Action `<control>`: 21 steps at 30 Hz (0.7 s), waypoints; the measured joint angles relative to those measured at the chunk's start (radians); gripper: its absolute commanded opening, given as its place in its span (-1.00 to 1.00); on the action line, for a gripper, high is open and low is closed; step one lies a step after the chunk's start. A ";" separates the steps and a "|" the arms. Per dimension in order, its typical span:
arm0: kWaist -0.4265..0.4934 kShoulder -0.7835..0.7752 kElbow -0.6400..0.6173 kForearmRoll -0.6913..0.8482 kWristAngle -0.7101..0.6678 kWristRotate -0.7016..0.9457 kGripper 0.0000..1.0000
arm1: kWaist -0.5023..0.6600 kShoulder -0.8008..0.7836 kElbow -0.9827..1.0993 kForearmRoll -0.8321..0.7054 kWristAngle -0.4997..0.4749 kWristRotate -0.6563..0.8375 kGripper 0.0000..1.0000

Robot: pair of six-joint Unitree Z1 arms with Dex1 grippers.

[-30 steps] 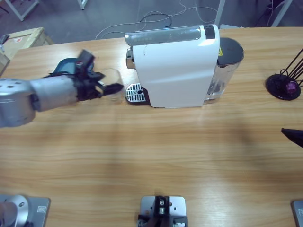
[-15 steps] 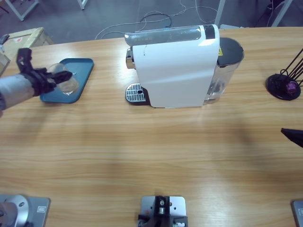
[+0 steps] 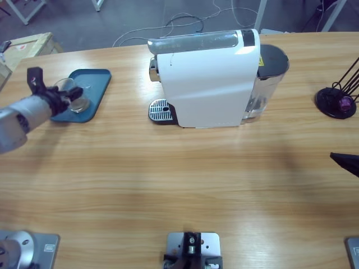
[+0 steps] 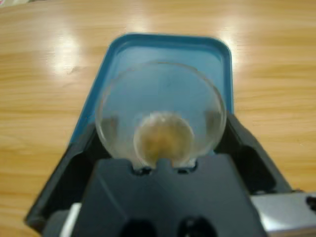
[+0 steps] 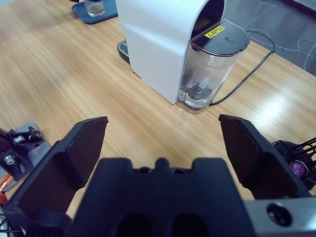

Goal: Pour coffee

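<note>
The left gripper [image 3: 66, 96] grasps a clear glass [image 3: 73, 95] on both sides, over the blue tray [image 3: 96, 84] near the table's [image 3: 185, 179] far left corner. The right gripper [image 5: 163, 133] hangs spread wide, holding nothing, at the right edge, facing the white coffee machine [image 3: 207, 78].
</note>
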 measured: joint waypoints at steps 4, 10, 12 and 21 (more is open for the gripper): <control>-0.003 -0.036 0.061 -0.031 0.000 0.000 0.98 | 0.000 0.002 0.000 0.000 0.000 0.000 1.00; -0.011 -0.345 0.118 0.062 0.000 0.000 0.98 | 0.000 0.003 0.000 0.000 0.000 0.000 1.00; -0.038 -0.511 0.104 0.217 0.000 0.000 0.98 | 0.000 0.003 0.000 0.000 0.000 0.000 1.00; -0.357 -0.960 -0.152 0.983 -0.094 -0.001 0.98 | 0.000 0.025 -0.002 0.000 0.007 0.000 1.00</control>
